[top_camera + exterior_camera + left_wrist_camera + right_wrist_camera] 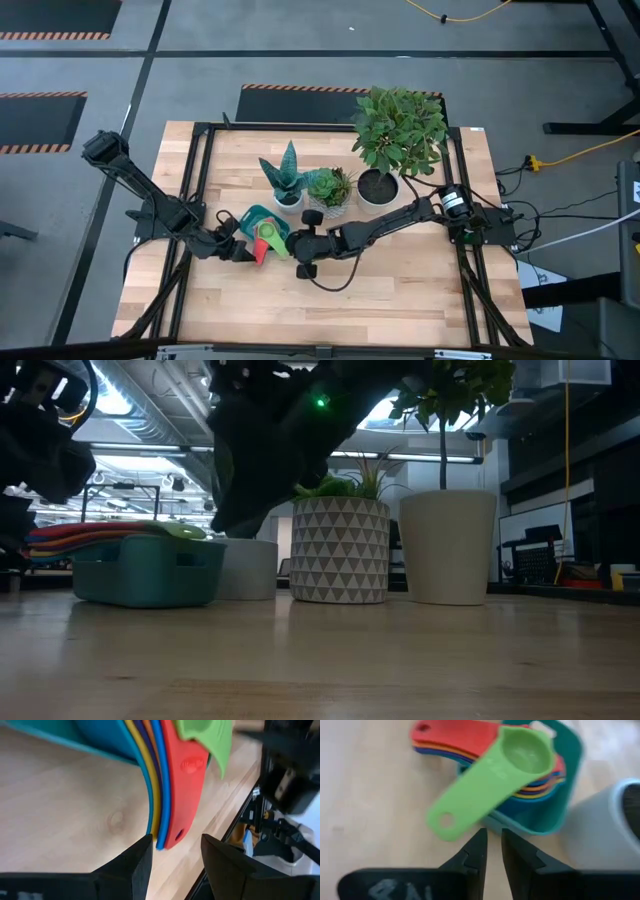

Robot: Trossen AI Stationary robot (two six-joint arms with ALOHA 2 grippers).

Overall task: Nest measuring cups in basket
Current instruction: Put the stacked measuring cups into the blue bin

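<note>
The teal basket [256, 217] [150, 570] stands on the table beside the white pots. The measuring cups [535, 782] lie nested in it, and their flat handles [167, 795] fan out over its rim toward the near edge. The green cup [522, 752] sits on top of the stack with its handle [465, 795] slanting apart from the red one [455, 735]. My left gripper [175, 852] is open at the handles' free ends, one finger on either side. My right gripper [492, 845] hangs just short of the green handle's end, open by a narrow gap with nothing in it.
Three white plant pots stand right behind the basket: a plain one [245, 568], a triangle-patterned one [340, 550] and a taller one [447, 545]. Bare wooden table [400, 290] lies toward the near edge. Black frame rails [190, 190] run along both sides.
</note>
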